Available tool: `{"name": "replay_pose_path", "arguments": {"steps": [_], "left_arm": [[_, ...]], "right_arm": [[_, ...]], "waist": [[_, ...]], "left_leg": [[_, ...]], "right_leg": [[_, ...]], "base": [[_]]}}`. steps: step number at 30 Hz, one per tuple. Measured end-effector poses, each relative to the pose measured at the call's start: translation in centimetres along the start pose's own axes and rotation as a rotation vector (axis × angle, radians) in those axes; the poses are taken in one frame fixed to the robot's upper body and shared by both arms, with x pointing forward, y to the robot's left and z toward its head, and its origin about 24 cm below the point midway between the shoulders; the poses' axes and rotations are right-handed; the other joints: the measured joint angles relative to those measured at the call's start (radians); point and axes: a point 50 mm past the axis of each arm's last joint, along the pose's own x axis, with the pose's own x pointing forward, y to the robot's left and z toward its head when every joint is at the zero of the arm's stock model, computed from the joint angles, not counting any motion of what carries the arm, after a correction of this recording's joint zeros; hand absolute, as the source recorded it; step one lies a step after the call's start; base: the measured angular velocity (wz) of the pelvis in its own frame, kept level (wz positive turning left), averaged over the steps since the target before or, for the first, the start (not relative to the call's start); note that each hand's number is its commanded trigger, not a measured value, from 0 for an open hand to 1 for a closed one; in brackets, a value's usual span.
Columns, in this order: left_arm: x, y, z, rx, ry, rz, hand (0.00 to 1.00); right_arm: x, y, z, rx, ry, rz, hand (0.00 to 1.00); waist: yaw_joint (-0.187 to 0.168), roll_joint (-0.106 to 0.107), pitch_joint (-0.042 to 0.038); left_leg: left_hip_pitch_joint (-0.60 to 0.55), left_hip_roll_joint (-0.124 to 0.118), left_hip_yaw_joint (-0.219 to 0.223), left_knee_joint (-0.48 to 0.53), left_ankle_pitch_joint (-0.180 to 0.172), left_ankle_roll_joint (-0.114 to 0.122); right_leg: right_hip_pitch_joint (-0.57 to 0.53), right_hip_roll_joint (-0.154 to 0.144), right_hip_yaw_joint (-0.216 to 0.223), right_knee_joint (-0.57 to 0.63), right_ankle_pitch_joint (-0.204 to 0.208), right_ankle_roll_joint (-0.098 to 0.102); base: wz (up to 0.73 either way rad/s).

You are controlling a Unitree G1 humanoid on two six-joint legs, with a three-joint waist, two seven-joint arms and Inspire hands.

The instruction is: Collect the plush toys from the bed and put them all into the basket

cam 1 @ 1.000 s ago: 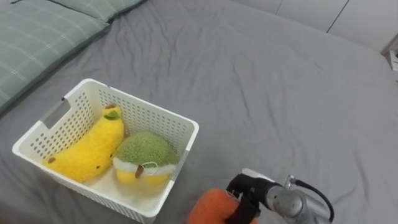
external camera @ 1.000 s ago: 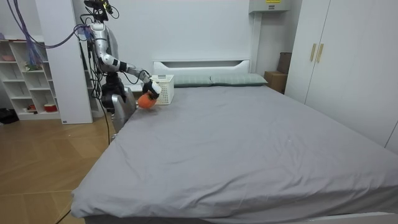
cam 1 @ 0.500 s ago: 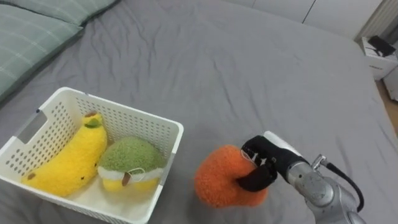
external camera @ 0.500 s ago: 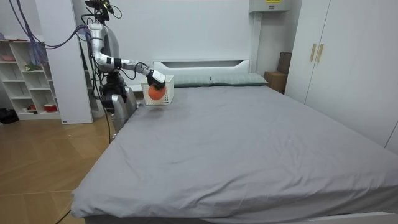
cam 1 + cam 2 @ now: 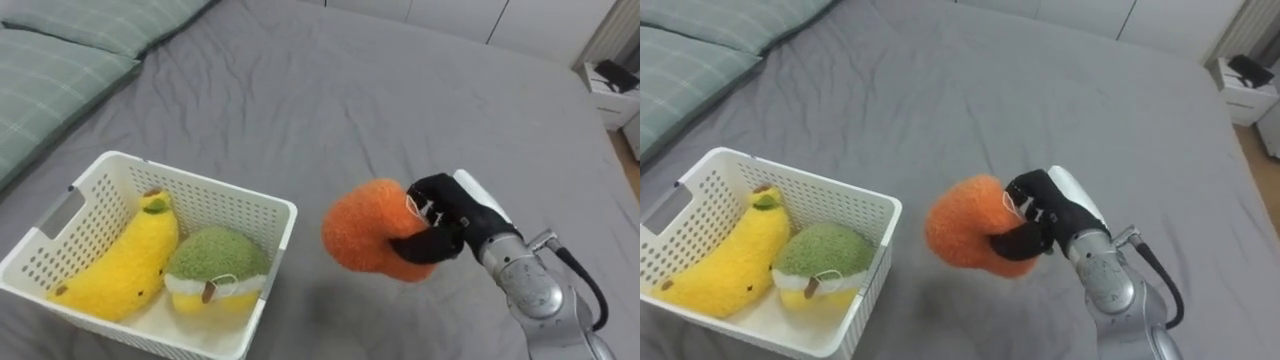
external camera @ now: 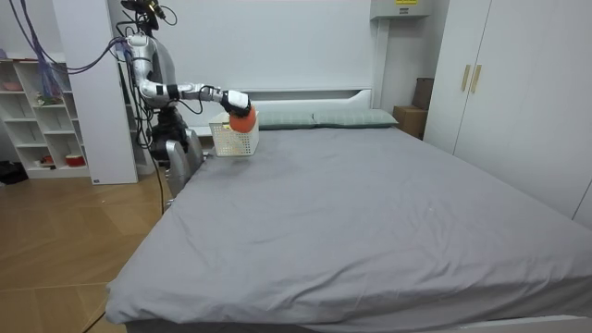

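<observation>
The dark fingers (image 5: 428, 249) of the robot's right hand (image 5: 445, 222) curl round the right side of a fuzzy orange plush toy (image 5: 370, 228), with the thumb pressed in from below and the other fingers over the top, so the toy is clasped firmly. The hand holds the toy in the air, clear of the smooth grey bed sheet (image 5: 400, 90), with a faint shadow on the sheet below it. The toy is a rounded lump, nearly as tall as it is wide, so no long axis and no front or back can be made out.

Just to its left stands a white plastic lattice basket (image 5: 288, 212) with cut-out handles, resting on the sheet. The toy hangs near the basket's right wall, apart from it and a little above the rim. Inside lie two toys side by side. A yellow plush banana (image 5: 120, 265) lies along the left, its long axis running from the near left corner toward the far wall, its green-tipped stem end farthest from the robot. A round green-topped, yellow-bottomed plush (image 5: 215, 268) sits to its right, touching it.

Pale green checked pillows (image 5: 50, 70) lie at the far left. In the room view the robot stands at the bedside by the headboard, right arm stretched out level over the mattress.
</observation>
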Motion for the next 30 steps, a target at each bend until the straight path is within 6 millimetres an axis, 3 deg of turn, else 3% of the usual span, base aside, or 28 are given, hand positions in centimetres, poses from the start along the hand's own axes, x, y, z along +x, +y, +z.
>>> {"name": "replay_pose_path", "arguments": {"steps": [6,11,16,19,29,30], "left_arm": [[0.0,-0.2,0.1,-0.017,-0.004,-0.005,0.0],[0.0,-0.3,0.0,-0.008,0.005,-0.006,0.0],[0.0,-0.5,0.0,0.007,-0.013,-0.007,0.0],[-0.1,-0.8,0.0,0.028,-0.018,-0.018,0.0],[-0.1,-1.1,0.7,0.065,-0.044,-0.025,0.0],[0.0,-1.1,0.7,0.069,-0.043,-0.026,0.0]], "right_arm": [[-0.1,-1.1,2.7,0.006,-0.131,-0.059,1.0],[0.0,-0.9,4.2,-0.026,-0.186,-0.062,1.0],[0.7,0.1,7.4,-0.013,-0.302,-0.03,1.0],[1.0,0.6,9.1,-0.026,-0.365,-0.001,1.0],[1.2,2.4,11.1,-0.029,-0.436,0.062,1.0],[1.3,2.4,11.3,-0.037,-0.442,0.07,0.89]], "waist": [[-0.004,0.001,0.0003],[0.018,0.001,0.0004],[0.042,-0.006,-0.0043],[0.048,-0.01,-0.0027],[0.102,-0.022,0.0037],[0.102,-0.022,0.005]], "left_leg": [[0.0,0.0,0.0,-0.002,0.0,0.0],[-0.006,0.001,0.0,-0.002,-0.001,0.0],[-0.017,0.0,-0.012,0.0,-0.001,0.0],[-0.017,0.0,-0.021,-0.002,0.0,0.0],[-0.022,-0.003,-0.044,0.002,-0.001,0.0],[-0.026,-0.005,-0.052,0.003,-0.001,0.0]], "right_leg": [[0.0,0.0,0.001,0.001,0.0,0.0],[-0.005,0.001,-0.003,0.0,0.0,0.0],[-0.01,0.0,-0.018,0.0,0.0,0.0],[-0.006,-0.001,-0.025,-0.001,0.0,0.0],[0.001,-0.003,-0.065,-0.006,0.0,0.001],[0.0,-0.005,-0.073,-0.006,0.0,0.001]], "base": [[0.0],[0.01],[0.06],[0.11],[0.07],[0.13]]}}
